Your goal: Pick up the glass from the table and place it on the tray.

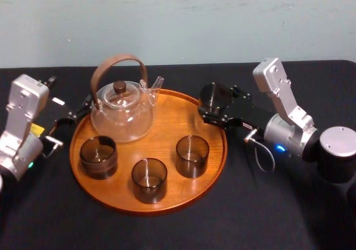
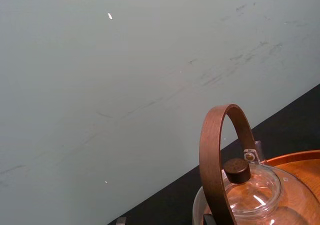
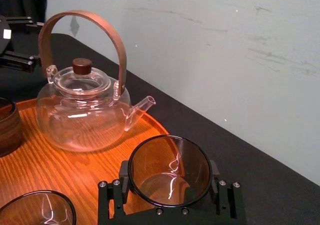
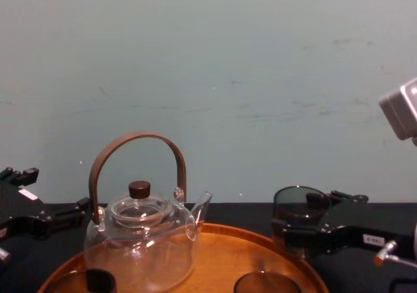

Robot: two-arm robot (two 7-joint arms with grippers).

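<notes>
right pincer (image 1: 216, 106) grips the glass (image 1: 212, 96) at the tray (image 1: 167, 210) rim, forearm angled inward; left pincer (image 1: 71, 116) parked opposite.

Robot lab test bench. Matte black tabletop (image 1: 178, 228) runs up to a bare pale wall (image 1: 178, 16) with scuff marks. Silver robot arms, left arm (image 1: 22, 128) and right arm (image 1: 289, 116), flank a staged tea set: wooden tray (image 1: 167, 122), glass teapot (image 1: 123, 108), three dark glasses (image 1: 149, 179). Right gripper (image 1: 217, 106) clamps a fourth glass (image 3: 169, 171). Exposed cable (image 1: 264, 158) loops at the right wrist.
</notes>
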